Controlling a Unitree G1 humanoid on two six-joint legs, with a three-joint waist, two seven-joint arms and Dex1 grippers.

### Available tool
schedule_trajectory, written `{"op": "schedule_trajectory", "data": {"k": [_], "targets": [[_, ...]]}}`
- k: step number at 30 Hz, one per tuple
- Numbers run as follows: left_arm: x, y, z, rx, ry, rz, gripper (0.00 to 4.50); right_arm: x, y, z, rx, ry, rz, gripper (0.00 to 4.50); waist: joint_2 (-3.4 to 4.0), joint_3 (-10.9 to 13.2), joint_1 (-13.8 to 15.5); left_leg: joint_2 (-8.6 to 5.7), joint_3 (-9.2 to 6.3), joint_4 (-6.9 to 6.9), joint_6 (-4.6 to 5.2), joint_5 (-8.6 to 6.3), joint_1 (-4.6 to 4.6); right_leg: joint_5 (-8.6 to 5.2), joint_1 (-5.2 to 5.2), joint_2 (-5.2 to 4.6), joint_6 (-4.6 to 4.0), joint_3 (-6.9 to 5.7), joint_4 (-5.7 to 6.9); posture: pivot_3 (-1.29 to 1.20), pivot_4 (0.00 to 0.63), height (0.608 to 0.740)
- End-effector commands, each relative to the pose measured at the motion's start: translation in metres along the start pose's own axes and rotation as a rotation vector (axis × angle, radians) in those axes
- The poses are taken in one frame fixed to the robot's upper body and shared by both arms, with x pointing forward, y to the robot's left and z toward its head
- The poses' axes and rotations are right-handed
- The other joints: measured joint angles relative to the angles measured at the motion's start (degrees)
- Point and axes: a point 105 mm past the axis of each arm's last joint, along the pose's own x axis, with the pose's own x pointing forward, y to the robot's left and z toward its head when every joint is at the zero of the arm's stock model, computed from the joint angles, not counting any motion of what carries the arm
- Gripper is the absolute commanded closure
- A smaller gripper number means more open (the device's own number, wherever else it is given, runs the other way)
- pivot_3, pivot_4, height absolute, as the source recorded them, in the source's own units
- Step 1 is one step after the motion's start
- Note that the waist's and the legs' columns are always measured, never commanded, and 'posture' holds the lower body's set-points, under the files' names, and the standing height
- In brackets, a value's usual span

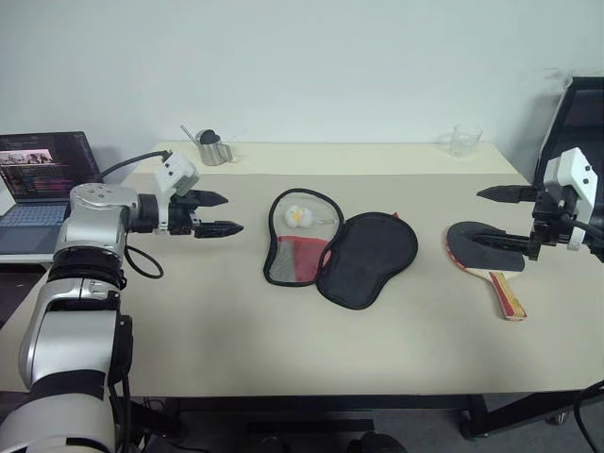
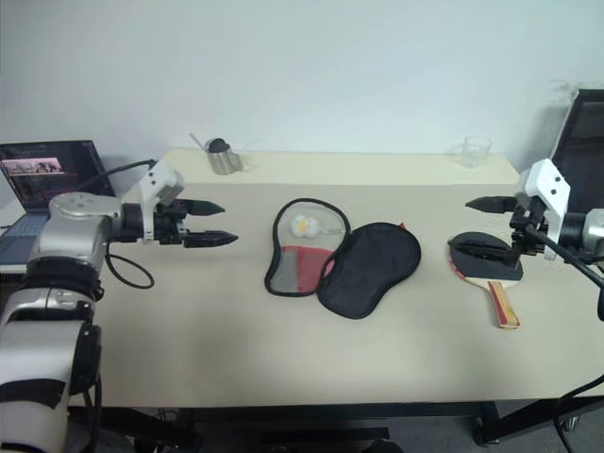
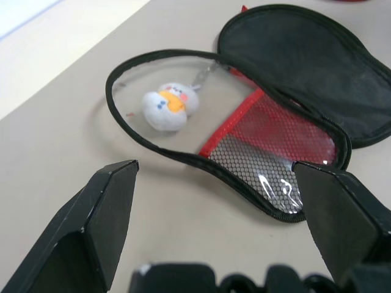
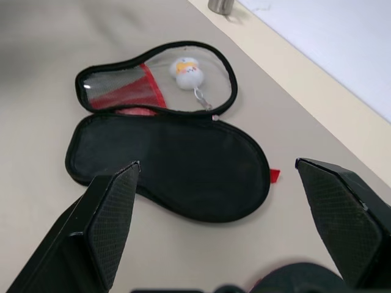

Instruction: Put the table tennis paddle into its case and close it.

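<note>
The case lies unzipped and spread flat at mid-table: a black half on the right, a clear half with red mesh on the left. A small white plush charm rests on the clear half. The table tennis paddle lies to the right of the case, black face up, its striped handle pointing toward the near edge. My right gripper hovers open well above the paddle's face. My left gripper hangs open over bare table to the left of the case.
A metal cup stands at the back left of the beige table, a clear glass at the back right. An open laptop sits beyond the left edge, a black chair at the far right.
</note>
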Motion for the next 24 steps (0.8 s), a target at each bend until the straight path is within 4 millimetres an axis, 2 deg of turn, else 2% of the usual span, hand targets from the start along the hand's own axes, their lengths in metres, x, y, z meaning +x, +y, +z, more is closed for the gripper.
{"op": "schedule_trajectory", "data": {"k": [1, 5, 8, 13, 18, 24], "targets": [[-0.016, 0.006, 0.014, 0.054, -0.025, 0.038, 0.08, 0.001, -0.002, 0.009, -0.035, -0.039, -0.001, 0.03, 0.0, 0.0, 0.0, -0.02, 0.0, 0.0, 0.0, 0.0, 0.0, 0.0, 0.0, 0.0, 0.0, 0.0, 0.0, 0.0, 0.15, 0.74], [-0.026, 0.006, 0.021, 0.056, -0.038, 0.036, 0.08, 0.01, -0.005, 0.01, -0.034, -0.063, 0.009, 0.03, -0.01, 0.0, 0.0, -0.02, 0.03, 0.01, 0.0, 0.0, 0.0, 0.0, -0.01, 0.0, 0.0, 0.03, 0.01, 0.0, 0.15, 0.74], [-0.02, 0.005, 0.021, 0.05, -0.048, 0.031, 0.08, 0.01, -0.004, 0.01, -0.045, -0.067, 0.019, 0.03, -0.01, 0.0, 0.1, -0.02, 0.01, 0.0, 0.0, 0.0, 0.0, 0.0, -0.01, 0.0, 0.0, 0.0, 0.03, 0.0, 0.15, 0.74], [0.013, -0.007, 0.014, 0.019, -0.063, -0.03, 0.08, 0.001, -0.004, 0.01, -0.048, -0.062, -0.003, 0.03, -0.04, 0.0, 0.5, -0.04, 0.0, 0.03, 0.0, 0.0, -0.01, 0.0, 0.02, -0.03, 0.0, -0.01, 0.02, 0.0, 0.15, 0.74], [0.05, -0.006, 0.0, -0.083, -0.065, 0.029, 0.08, -0.01, -0.002, 0.008, -0.048, -0.041, -0.046, 0.03, -0.06, 0.0, 0.9, -0.06, -0.02, 0.06, 0.0, 0.0, -0.02, 0.0, 0.03, -0.03, 0.01, 0.0, 0.03, 0.0, 0.15, 0.74], [0.084, -0.018, -0.01, -0.171, -0.014, 0.014, 0.08, -0.019, 0.005, 0.007, -0.035, -0.018, -0.082, 0.03, -0.1, 0.0, 0.4, -0.05, -0.01, 0.05, 0.0, 0.0, -0.02, 0.01, 0.03, -0.01, 0.02, 0.0, 0.02, 0.0, 0.15, 0.74]]}}
